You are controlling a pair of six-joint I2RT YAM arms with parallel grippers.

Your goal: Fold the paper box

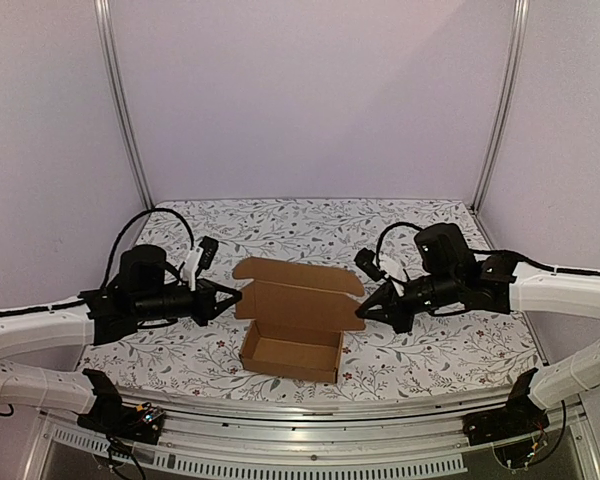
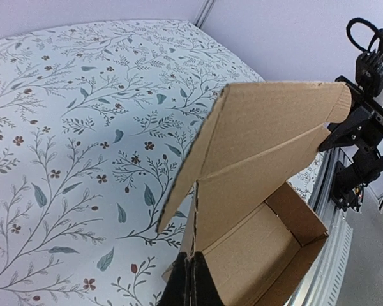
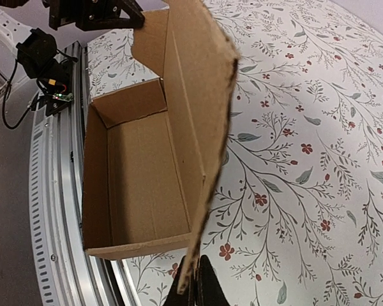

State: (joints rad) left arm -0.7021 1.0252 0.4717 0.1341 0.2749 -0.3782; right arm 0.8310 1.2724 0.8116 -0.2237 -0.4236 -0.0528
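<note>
The paper box (image 1: pixel 292 352) is plain brown cardboard, an open tray near the table's front edge with its lid (image 1: pixel 302 293) raised behind it. My left gripper (image 1: pixel 236 296) is at the lid's left end. In the left wrist view its fingers (image 2: pixel 193 275) are pressed together on the cardboard edge of the raised lid. My right gripper (image 1: pixel 361 311) is at the lid's right end. In the right wrist view it (image 3: pixel 200 282) is shut on the lower corner of the upright lid (image 3: pixel 198 95), with the tray's inside (image 3: pixel 140 178) to the left.
A floral cloth (image 1: pixel 430 350) covers the table. An aluminium rail (image 1: pixel 300 415) runs along the near edge just in front of the box. Two metal frame posts (image 1: pixel 130 110) (image 1: pixel 500 100) rise at the back corners against plain walls.
</note>
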